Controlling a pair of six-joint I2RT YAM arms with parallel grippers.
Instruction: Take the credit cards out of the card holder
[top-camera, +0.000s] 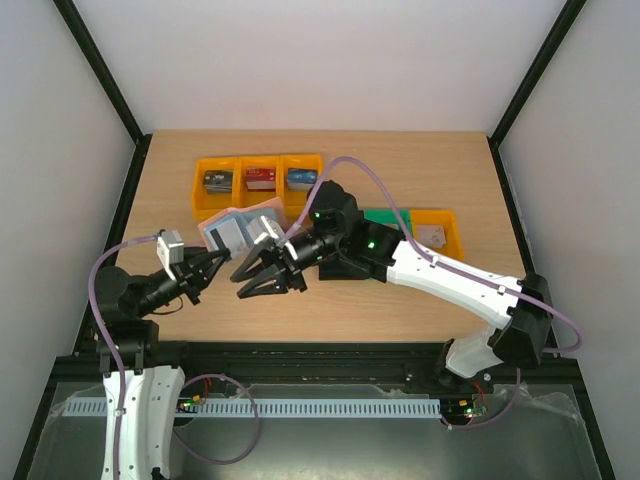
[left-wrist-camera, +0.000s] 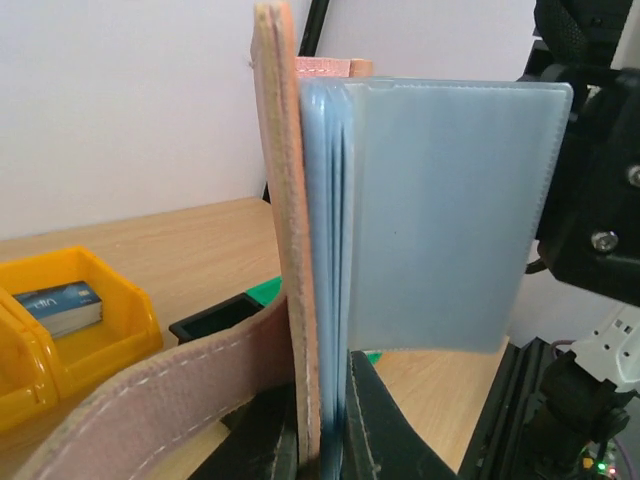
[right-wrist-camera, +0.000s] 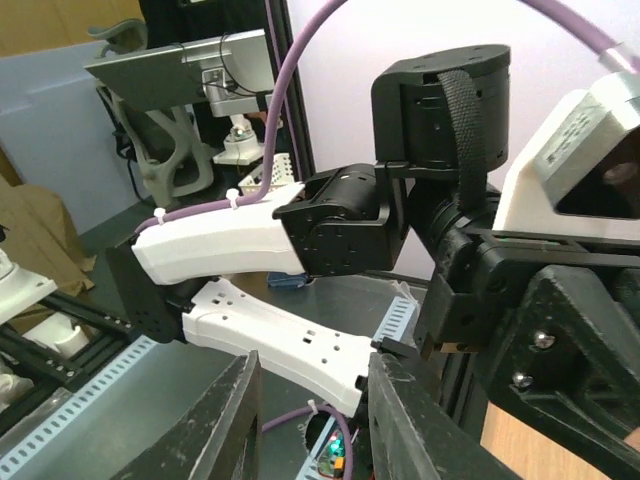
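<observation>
Partway through at best, by the look of it. No card seen leaving the card holder (left-wrist-camera: 400, 210) at this instant, and none in either pincer. Noted in the row of yellow bins (top-camera: 258, 160) at the far side of the table (top-camera: 350, 305): small card-like stacks (top-camera: 260, 179), one per compartment. Too small to call them the credit cards. Likewise a green flat patch (top-camera: 385, 216) just beside the lone yellow bin (top-camera: 437, 213) on the right: card or tray, cannot tell.

Left pincer (left-wrist-camera: 322, 447): closed tight on the lower edge of the holder, gripping it upright above the table. Right pincer (right-wrist-camera: 312, 428): parted a little, nothing between the fingers, near the holder in the overhead view.

Holder itself: reddish-brown leathery cover on the left in the left wrist view, a stitched flap curling away low down, pale blue see-through sleeves fanned out to the right. Front sleeve apparently bare, no card outline behind the plastic. Sleeves behind it packed edge-on, contents hidden. Left to do, as a guess: check and empty those back sleeves.
</observation>
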